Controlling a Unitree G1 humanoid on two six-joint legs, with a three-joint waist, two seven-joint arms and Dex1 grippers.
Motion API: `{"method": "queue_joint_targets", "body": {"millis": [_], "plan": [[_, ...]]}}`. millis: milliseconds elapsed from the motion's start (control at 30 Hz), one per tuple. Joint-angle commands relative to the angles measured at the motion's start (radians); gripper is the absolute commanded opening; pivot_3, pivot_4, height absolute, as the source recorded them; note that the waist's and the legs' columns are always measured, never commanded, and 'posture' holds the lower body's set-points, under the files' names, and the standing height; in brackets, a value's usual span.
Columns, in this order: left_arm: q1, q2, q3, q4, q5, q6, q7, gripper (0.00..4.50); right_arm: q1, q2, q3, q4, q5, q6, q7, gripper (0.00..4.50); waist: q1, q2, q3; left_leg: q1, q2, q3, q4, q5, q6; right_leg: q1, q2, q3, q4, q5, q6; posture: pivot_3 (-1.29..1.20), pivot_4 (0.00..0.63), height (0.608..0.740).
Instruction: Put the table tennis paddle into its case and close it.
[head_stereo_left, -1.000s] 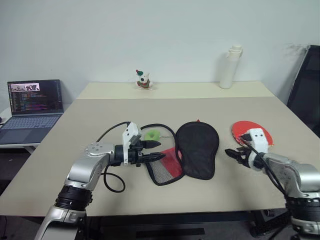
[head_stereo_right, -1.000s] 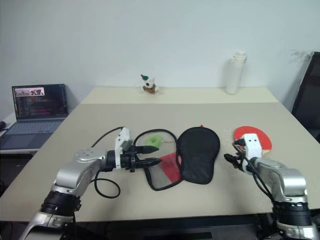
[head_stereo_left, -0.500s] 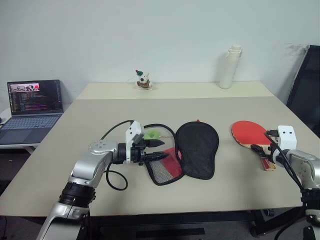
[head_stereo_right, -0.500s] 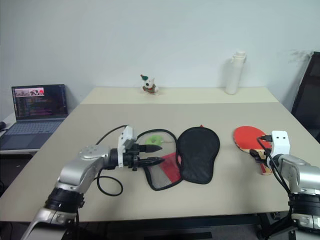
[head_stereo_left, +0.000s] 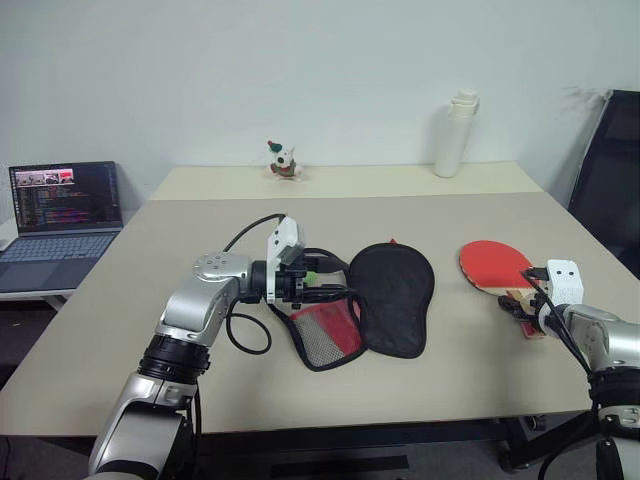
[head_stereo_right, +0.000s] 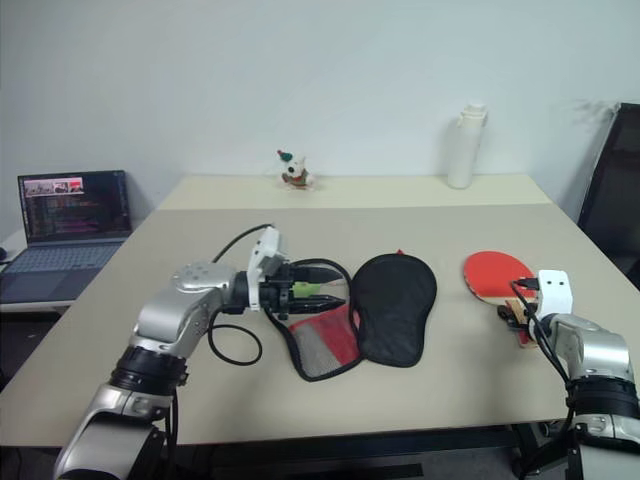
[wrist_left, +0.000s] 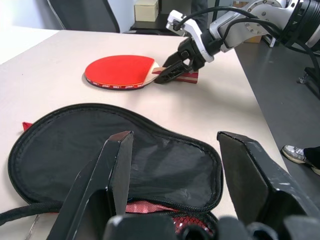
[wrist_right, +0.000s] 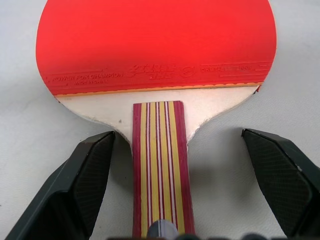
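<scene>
Since the earlier frame the right gripper (wrist_right: 170, 190), fingers spread, has swung to straddle the table tennis paddle (head_stereo_left: 496, 266) handle; left of the paddle, the left gripper (head_stereo_left: 335, 291), fingers apart, hovers over the case (head_stereo_left: 393, 296); close squarely mid-handle.

This is looking like an office or a lab room: a plain beige table (head_stereo_left: 420, 215) is standing against a bare white wall, a laptop (head_stereo_left: 62, 212) is showing code at the far left, and a black office chair (head_stereo_left: 610, 170) is waiting at the right.
</scene>
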Motion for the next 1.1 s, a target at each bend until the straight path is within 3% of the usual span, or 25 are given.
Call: {"method": "queue_joint_targets", "body": {"millis": [33, 267, 367, 500, 700, 833, 967, 1100], "plan": [[-0.018, 0.005, 0.012, -0.014, 0.0, -0.021, -0.008, 2.91, -0.005, 0.012, 0.012, 0.018, -0.012, -0.017, 0.008, 4.09, 0.0, 0.0, 0.0, 0.0, 0.0, 0.0, 0.0, 0.0, 0.0, 0.0, 0.0, 0.001, 0.0, 0.0, 0.0, 0.0, 0.15, 0.74], [0.029, 0.036, 0.041, -0.04, -0.005, -0.006, 0.018, 2.91, -0.01, 0.042, -0.014, -0.006, -0.012, -0.021, -0.023, 1.86, -0.003, -0.002, -0.001, 0.001, 0.0, 0.0, 0.0, 0.0, 0.0, 0.0, 0.001, 0.003, 0.0, 0.0, 0.0, 0.0, 0.15, 0.74], [0.058, 0.055, 0.059, -0.059, -0.012, 0.005, 0.034, 2.91, -0.016, 0.051, -0.031, -0.031, 0.002, -0.009, -0.035, 1.22, -0.007, -0.005, -0.002, 0.003, 0.001, 0.002, 0.0, 0.0, 0.0, 0.0, 0.001, 0.007, 0.001, 0.002, 0.002, 0.0, 0.15, 0.74], [0.108, 0.083, 0.085, -0.097, -0.022, 0.024, 0.056, 2.91, -0.013, 0.056, -0.058, -0.143, 0.026, 0.037, -0.048, 1.17, -0.007, -0.004, -0.002, 0.003, 0.001, 0.004, 0.001, 0.0, 0.0, -0.001, 0.0, 0.01, 0.0, 0.003, 0.004, 0.0, 0.15, 0.74], [0.185, 0.124, 0.132, -0.157, -0.04, 0.059, 0.089, 2.91, -0.04, 0.157, -0.107, -0.525, 0.147, 0.299, -0.132, 1.16, -0.007, 0.0, 0.001, -0.002, 0.003, 0.005, -0.001, 0.0, 0.0, -0.007, 0.001, 0.011, 0.001, 0.003, 0.004, 0.0, 0.15, 0.74], [0.205, 0.129, 0.14, -0.179, -0.048, 0.072, 0.106, 2.91, -0.042, 0.328, -0.113, -0.727, 0.197, 0.462, -0.242, 1.15, -0.001, 0.0, 0.001, -0.002, 0.004, 0.003, -0.001, 0.0, 0.0, -0.007, 0.002, 0.01, 0.0, 0.003, 0.003, 0.0, 0.15, 0.74], [0.208, 0.126, 0.136, -0.186, -0.048, 0.075, 0.114, 2.91, -0.032, 0.595, -0.078, -0.871, 0.194, 0.57, -0.39, 1.15, 0.001, 0.0, 0.001, -0.002, 0.004, 0.003, -0.001, 0.0, 0.0, -0.006, 0.001, 0.01, 0.001, 0.003, 0.003, 0.0, 0.15, 0.74], [0.203, 0.122, 0.128, -0.185, -0.047, 0.075, 0.119, 2.91, -0.006, 0.7, -0.019, -0.876, 0.157, 0.556, -0.444, 1.15, 0.003, 0.0, 0.001, -0.002, 0.003, 0.003, -0.001, 0.0, 0.0, -0.007, 0.0, 0.009, 0.001, 0.003, 0.003, 0.0, 0.15, 0.74]]}}
